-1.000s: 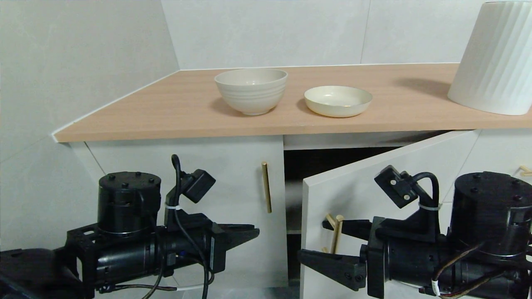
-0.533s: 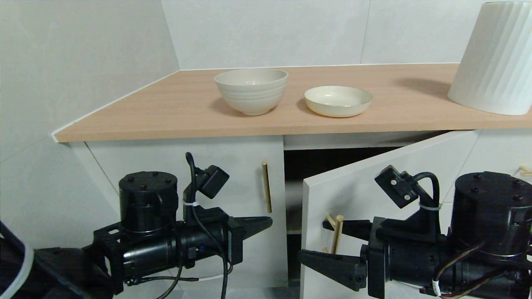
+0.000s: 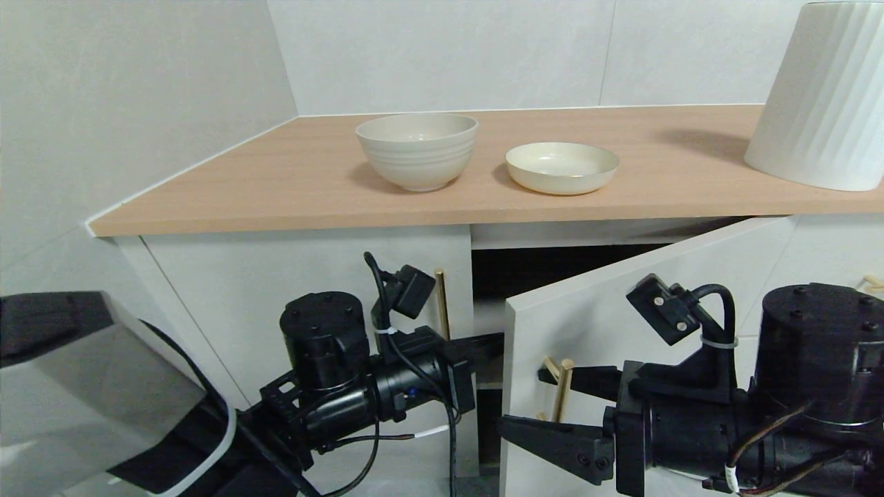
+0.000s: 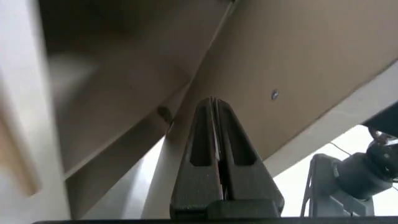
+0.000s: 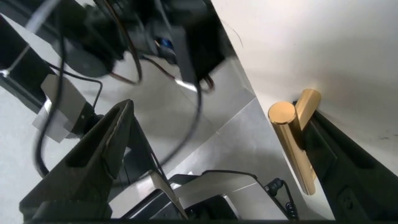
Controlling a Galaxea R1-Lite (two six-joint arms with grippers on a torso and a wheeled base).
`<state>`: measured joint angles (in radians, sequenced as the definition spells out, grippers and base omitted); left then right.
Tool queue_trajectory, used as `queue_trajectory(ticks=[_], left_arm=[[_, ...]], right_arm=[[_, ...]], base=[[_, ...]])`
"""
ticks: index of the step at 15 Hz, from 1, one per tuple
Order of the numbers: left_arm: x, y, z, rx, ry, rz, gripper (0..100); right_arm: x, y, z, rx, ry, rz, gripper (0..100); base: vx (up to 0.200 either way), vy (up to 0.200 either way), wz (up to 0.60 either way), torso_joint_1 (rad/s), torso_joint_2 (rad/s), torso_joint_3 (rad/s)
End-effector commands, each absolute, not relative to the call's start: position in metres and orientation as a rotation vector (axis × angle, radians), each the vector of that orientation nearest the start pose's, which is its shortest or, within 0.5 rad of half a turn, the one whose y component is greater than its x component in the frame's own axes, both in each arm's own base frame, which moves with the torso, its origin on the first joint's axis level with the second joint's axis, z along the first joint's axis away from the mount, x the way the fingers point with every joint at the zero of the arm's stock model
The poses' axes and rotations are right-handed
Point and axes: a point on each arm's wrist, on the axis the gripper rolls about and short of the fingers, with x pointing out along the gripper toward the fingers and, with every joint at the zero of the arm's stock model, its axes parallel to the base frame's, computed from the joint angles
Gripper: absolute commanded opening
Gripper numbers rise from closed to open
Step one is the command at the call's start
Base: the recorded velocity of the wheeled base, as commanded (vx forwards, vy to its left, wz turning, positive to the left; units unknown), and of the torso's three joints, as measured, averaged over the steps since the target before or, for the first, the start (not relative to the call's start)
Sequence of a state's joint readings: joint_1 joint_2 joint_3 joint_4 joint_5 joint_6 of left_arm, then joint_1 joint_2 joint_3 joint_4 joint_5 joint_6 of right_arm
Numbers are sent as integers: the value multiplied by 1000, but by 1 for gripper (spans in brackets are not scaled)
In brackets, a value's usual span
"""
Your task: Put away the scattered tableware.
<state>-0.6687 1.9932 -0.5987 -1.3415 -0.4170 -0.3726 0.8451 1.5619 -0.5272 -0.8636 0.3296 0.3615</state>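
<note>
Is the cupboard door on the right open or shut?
Partly open. The door stands angled out from the cupboard front, with a dark gap behind its free edge; the left door lies flush.

Bowl (image 3: 417, 150) cream, with faint horizontal ridged bands. Dish (image 3: 561, 167) pale cream, plain. Table (image 3: 276, 186) light wood grain. Cupboard doors (image 3: 276, 276) white, handles (image 3: 561, 388) brass. Ribbed white container (image 3: 825, 96). My right fingers (image 3: 552, 442) black.

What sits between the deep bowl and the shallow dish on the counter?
Nothing. In the head view, a bare strip of the wooden countertop separates the deep bowl from the shallow dish, and the two do not touch.
</note>
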Motion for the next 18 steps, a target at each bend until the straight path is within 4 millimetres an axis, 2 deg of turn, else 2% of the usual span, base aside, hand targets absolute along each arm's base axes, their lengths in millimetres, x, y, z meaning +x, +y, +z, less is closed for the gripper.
queue_trajectory(ticks=[1,7,13,18], left_arm=[[251,-225,95,-324,269,-1080,0],[249,-232,95,-334,197,-1094,0],[246,-232,95,-330,199,-1097,0],[242,-228,101,-325,186,-1099,0]], right_arm=[[161,192,173,274,374,1128,100],[156,184,176,273,366,1114,100],[145,149,180,227,409,1030,100],[123,124,181,225,425,1008,100]], base=[[0,0,0,0,0,0],[0,0,0,0,0,0],[0,0,0,0,0,0],[0,0,0,0,0,0]])
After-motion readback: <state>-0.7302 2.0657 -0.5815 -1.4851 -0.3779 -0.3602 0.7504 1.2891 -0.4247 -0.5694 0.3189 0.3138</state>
